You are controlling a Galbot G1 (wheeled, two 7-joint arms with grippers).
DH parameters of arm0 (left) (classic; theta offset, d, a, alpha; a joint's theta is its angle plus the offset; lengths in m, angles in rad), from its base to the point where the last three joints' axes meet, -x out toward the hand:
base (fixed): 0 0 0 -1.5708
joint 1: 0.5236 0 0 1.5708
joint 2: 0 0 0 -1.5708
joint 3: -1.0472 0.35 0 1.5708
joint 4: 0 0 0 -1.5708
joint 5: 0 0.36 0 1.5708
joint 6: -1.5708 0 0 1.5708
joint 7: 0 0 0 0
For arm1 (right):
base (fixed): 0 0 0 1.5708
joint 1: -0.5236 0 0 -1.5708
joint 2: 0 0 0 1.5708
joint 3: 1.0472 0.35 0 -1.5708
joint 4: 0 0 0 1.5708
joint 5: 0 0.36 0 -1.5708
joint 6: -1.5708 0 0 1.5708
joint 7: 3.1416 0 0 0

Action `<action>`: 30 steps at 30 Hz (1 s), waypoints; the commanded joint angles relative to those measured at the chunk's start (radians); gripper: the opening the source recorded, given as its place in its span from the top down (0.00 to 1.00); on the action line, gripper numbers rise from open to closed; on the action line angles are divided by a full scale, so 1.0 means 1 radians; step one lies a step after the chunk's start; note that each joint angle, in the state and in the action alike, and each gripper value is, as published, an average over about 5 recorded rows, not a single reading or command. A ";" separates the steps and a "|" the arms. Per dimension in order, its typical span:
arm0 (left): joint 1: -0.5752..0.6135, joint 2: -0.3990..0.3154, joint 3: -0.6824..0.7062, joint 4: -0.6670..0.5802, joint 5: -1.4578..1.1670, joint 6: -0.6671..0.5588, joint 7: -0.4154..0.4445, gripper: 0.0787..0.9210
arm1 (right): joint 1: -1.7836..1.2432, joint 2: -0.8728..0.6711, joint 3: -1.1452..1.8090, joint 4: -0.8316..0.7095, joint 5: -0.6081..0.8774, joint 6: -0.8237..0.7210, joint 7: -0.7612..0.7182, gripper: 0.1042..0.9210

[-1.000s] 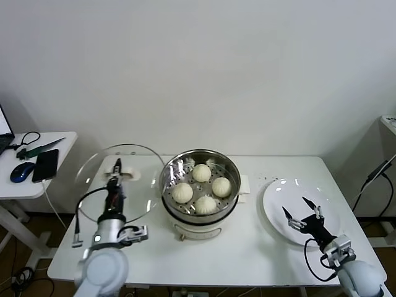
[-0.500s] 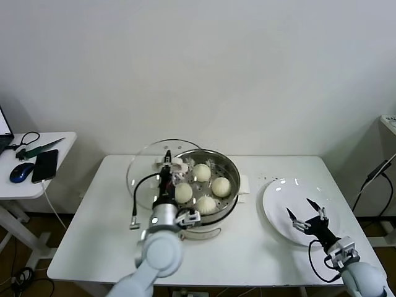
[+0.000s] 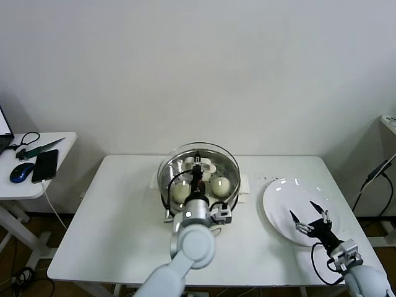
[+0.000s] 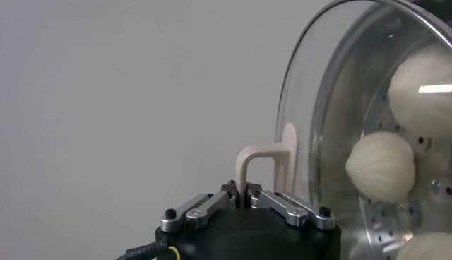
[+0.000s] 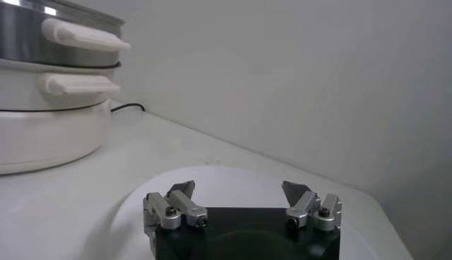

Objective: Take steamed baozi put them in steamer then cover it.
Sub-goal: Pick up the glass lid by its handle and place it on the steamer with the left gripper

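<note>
Holding the cover [image 3: 199, 162] by its handle, clamped left gripper [image 4: 244, 198] hung over the steamer [image 3: 170, 197] mid-table, baozi [image 3: 221, 185] inside; next: lower it squarely, release; right gripper [image 3: 311, 218] gaped empty over plate [image 3: 281, 192].

The head view looks forward and down over the whole counter [image 3: 111, 210]. The left wrist view sits close behind its claw [image 4: 244, 196], facing the lid [image 4: 321, 113]. The right wrist view looks low across the plate [image 5: 233, 180] toward the steamer [image 5: 49, 85], shared by all views.
</note>
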 commanded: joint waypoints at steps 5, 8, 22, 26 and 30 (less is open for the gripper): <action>-0.027 -0.050 0.025 0.092 -0.005 0.038 0.007 0.91 | -0.001 0.000 0.007 -0.009 -0.001 0.006 -0.003 0.12; -0.025 -0.049 0.023 0.095 -0.003 0.037 0.011 0.91 | 0.001 0.000 0.007 -0.011 -0.001 0.007 -0.004 0.12; -0.008 -0.037 -0.006 0.094 0.002 0.035 -0.010 0.91 | 0.003 0.004 0.005 -0.010 -0.012 0.010 -0.008 0.12; -0.004 -0.035 -0.005 0.099 -0.001 0.034 -0.019 0.91 | 0.003 0.006 0.005 -0.009 -0.018 0.011 -0.010 0.12; -0.002 -0.035 -0.003 0.104 -0.008 0.034 -0.034 0.91 | 0.001 0.008 0.006 -0.010 -0.022 0.013 -0.011 0.12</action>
